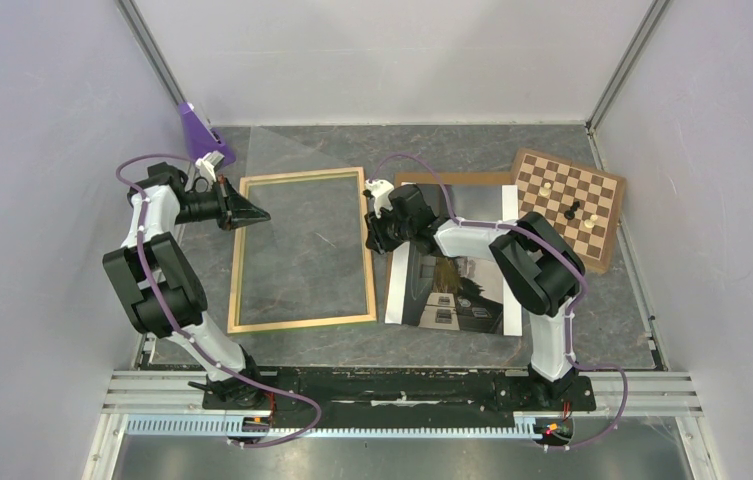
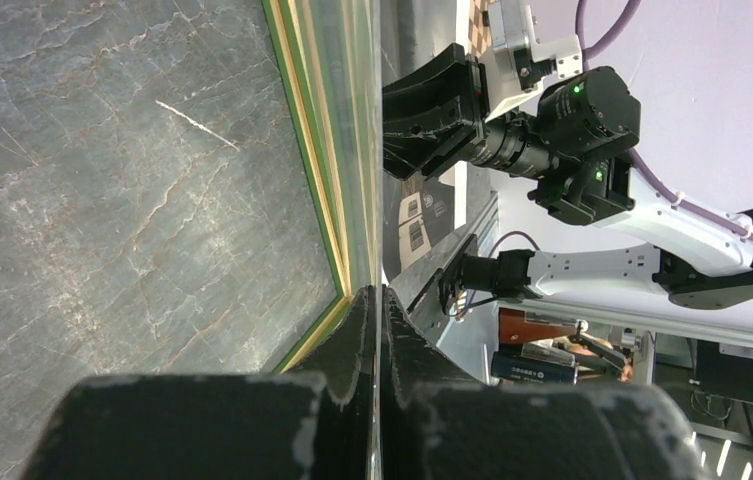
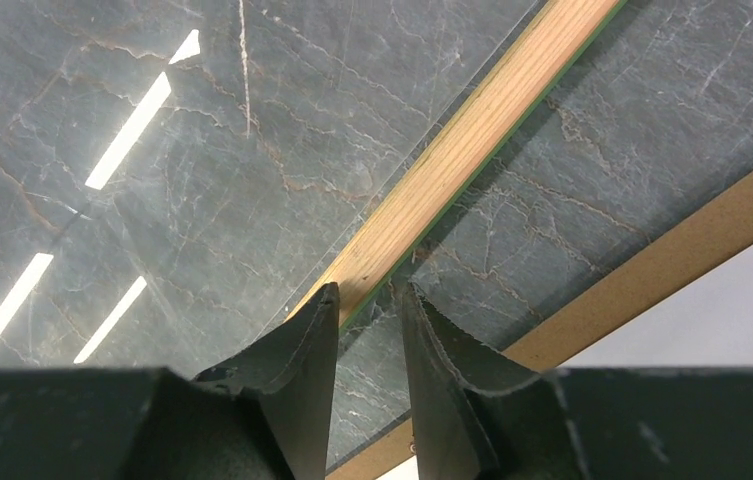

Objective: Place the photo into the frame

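We see the photo [image 1: 452, 295] lying flat, picture side up, just outward of the right gripper [image 3: 365, 295] and partly under that arm. Its far end rests on a brown panel [image 1: 422, 179]. Its long axis runs near to far, parallel with the frame [image 1: 302, 323], which lies pale back up on the inward side of those jaws. So the photo has to travel sideways, across the frame's right rail, with no turn needed.

The right jaws stand a little apart, one over that rail and the other just outside it, on the photo's side. We cannot tell whether the pads actually bear on the wood. The left gripper [image 2: 377, 310] sits at the frame's opposite long rail, near the far corner, its jaws pressed together with only a hairline between them. We cannot tell if anything thin is caught there.

We judge the right arm far nearer the photo. The left would have to reach over the whole frame to touch it
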You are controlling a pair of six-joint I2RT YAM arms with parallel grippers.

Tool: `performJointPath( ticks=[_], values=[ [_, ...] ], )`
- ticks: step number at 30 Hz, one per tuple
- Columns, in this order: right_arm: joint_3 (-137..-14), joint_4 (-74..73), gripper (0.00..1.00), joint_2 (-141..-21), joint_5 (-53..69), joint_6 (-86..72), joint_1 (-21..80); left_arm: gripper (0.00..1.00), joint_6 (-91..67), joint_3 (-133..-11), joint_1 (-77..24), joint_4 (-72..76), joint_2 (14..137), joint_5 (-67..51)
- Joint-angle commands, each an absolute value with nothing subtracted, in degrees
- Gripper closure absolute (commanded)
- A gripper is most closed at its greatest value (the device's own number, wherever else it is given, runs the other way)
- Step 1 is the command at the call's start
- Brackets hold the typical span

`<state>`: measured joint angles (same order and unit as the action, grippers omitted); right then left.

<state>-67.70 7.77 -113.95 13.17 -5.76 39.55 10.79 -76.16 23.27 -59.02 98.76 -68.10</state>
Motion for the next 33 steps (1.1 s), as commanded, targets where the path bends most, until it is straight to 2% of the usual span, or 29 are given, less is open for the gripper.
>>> performJointPath(
  ticks=[1, 33],
  values=[
    [-68.6, 7.1, 0.67, -116.0, 12.5, -5.7, 39.6, 0.98, 11.9, -76.6, 23.3, -57.1, 98.4, -70.4],
    [-68.9, 6.4, 0.69, -116.2, 12.3, -6.1, 39.6, 0.98, -1.7, -70.4, 24.2, -45.9, 97.3, -69.7]
  ],
)
